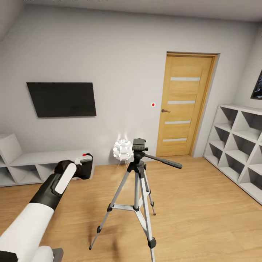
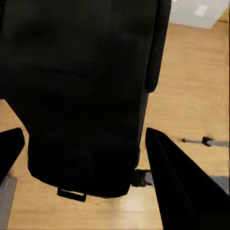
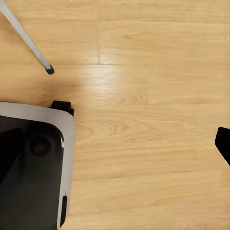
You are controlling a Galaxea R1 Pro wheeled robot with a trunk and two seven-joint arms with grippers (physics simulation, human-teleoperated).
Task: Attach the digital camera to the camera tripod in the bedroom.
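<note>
— Where's the camera (image 1: 84, 165)?
— Pinched in the left claw (image 1: 82, 164), raised left of the tripod (image 1: 136, 185) head, open air between them.
— Right claw?
— Over bare floor (image 3: 153, 120); grip can't be told.

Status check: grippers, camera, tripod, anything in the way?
Left gripper shut on camera, raised left of tripod. Right gripper: one fingertip showing over bare floor, state unclear. Tripod head bare, nothing between.

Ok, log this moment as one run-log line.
left gripper: holding digital camera | camera tripod: head bare, to the camera's right | attach: pending
</note>
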